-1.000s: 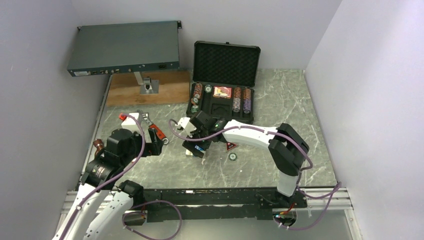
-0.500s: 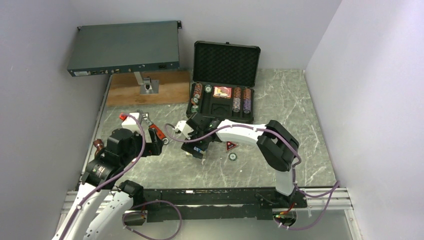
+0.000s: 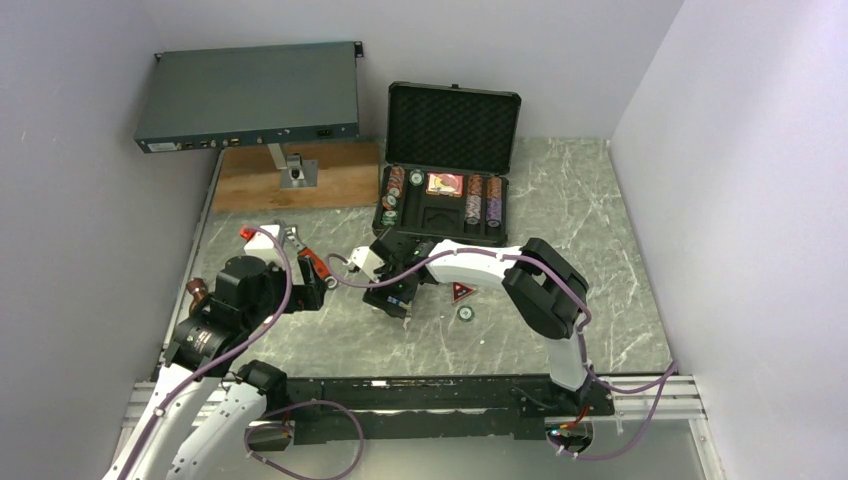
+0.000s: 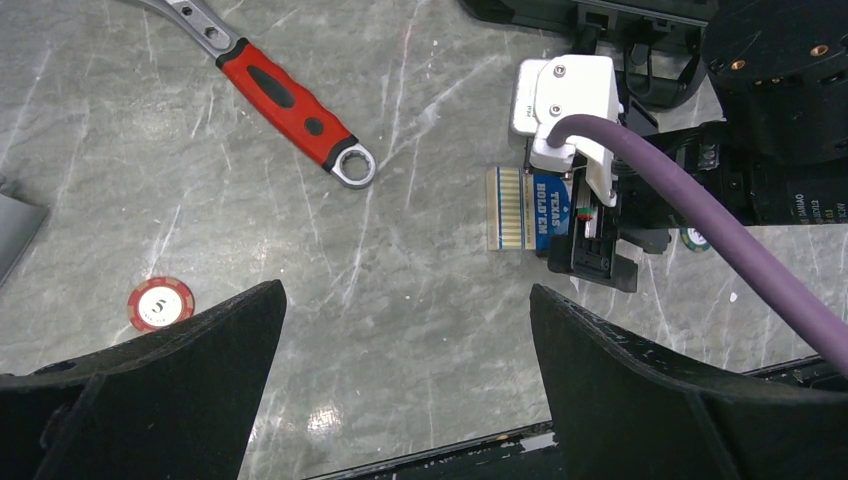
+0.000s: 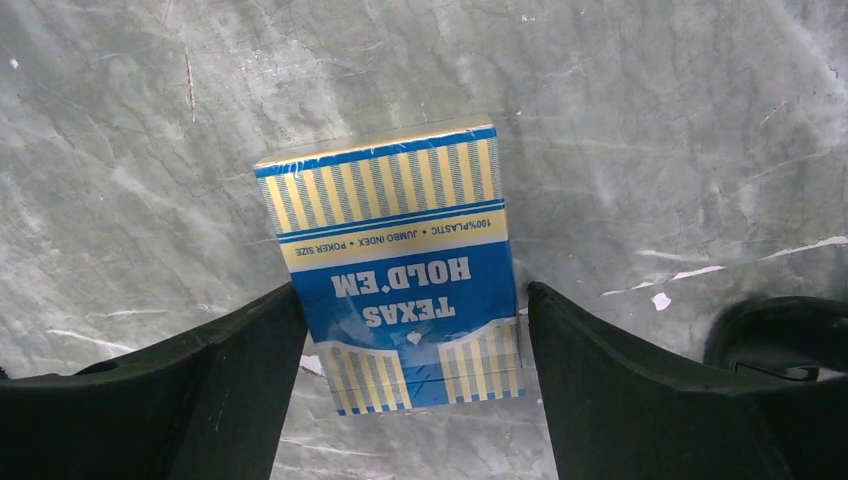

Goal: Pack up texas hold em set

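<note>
The blue-yellow card box (image 5: 390, 270) lies flat on the table, printed TEXAS HOLD'EM. My right gripper (image 5: 412, 300) is open and straddles its near end: the left finger is at the box's edge, the right one a small gap away. From above, this gripper (image 3: 392, 298) sits left of the red triangular token (image 3: 461, 292) and a loose chip (image 3: 465, 313). The black case (image 3: 452, 128) stands open at the back with chip rows inside. My left gripper (image 4: 405, 290) is open and empty over bare table, left of the card box (image 4: 527, 210).
A red-handled wrench (image 4: 290, 100) lies on the table ahead of the left gripper. A red chip (image 4: 160, 304) lies to that gripper's left. At the back left a grey electronics box (image 3: 248, 95) stands on a mount over a wooden board (image 3: 300, 175). Walls close both sides.
The right arm has come down a little, lowering its gripper onto the card box. The left arm has not moved.
</note>
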`<control>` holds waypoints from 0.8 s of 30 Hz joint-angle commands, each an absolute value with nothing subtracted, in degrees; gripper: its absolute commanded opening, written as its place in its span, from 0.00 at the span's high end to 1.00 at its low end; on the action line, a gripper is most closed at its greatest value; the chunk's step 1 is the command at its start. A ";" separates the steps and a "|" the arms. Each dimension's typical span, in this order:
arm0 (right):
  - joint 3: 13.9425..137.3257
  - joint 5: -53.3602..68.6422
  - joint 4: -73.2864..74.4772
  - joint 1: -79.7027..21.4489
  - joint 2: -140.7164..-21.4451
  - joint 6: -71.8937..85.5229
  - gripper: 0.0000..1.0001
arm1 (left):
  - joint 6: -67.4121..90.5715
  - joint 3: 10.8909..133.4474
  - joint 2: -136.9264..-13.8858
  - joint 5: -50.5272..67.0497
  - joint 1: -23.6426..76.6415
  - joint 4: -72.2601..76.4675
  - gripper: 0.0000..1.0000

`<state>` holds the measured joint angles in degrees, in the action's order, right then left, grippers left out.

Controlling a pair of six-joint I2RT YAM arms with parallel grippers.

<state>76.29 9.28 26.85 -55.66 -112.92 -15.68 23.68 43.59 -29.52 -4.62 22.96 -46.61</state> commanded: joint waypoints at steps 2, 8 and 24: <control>77.61 11.65 27.12 -55.90 -114.04 -17.03 0.25 | 24.35 44.17 -29.92 -5.59 22.86 -46.04 0.01; 76.87 13.54 27.87 -55.90 -112.18 -16.15 0.75 | 24.35 44.21 -29.92 -5.70 22.68 -45.94 0.01; 71.05 12.95 29.83 -55.89 -100.51 -13.26 1.00 | 24.52 44.21 -28.15 -5.83 22.59 -46.07 0.01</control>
<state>71.22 13.47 29.61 -55.61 -106.21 -13.67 23.70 43.59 -29.30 -4.89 22.79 -46.68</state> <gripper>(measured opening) 0.661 0.989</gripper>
